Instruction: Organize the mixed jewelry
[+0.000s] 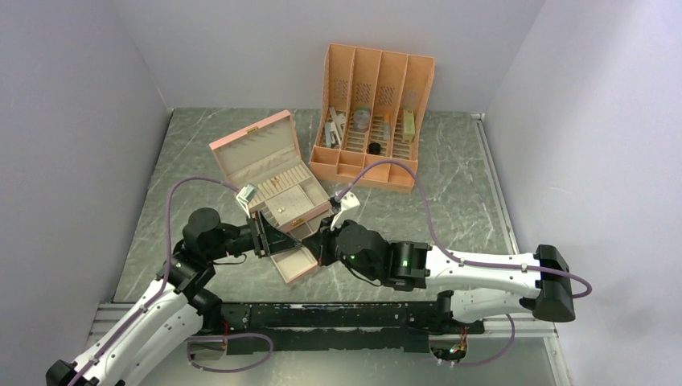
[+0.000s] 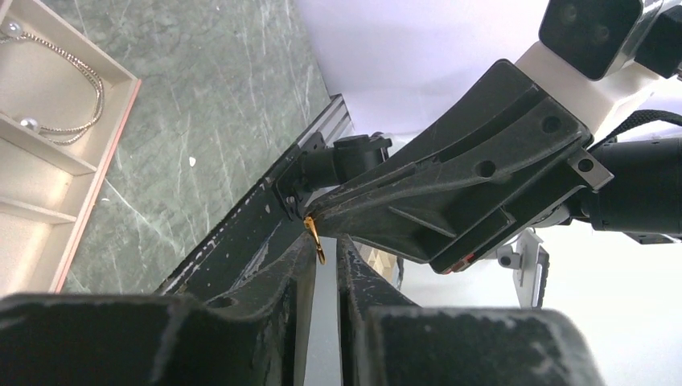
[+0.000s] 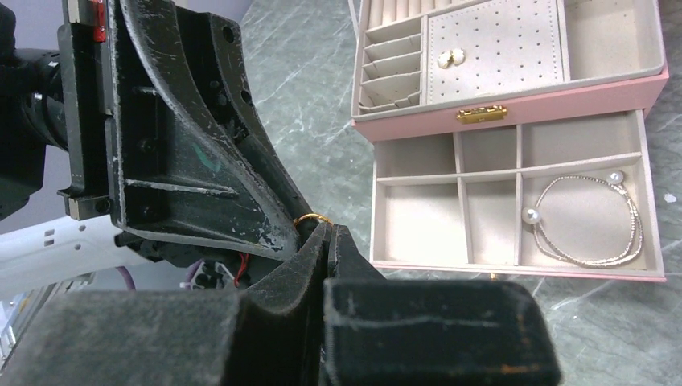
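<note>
My right pincer [image 3: 326, 232] is squeezed shut. My left pincer [image 2: 326, 245] meets it tip to tip, with its fingers a little apart. The pink jewelry box [image 3: 515, 104] sits just beside them with its drawer [image 3: 515, 269] open, and nothing is in the way. The tiny gold ring [image 3: 312, 218] is pinched in the right tips. It stands edge-on at the mouth of the left gap.
</note>
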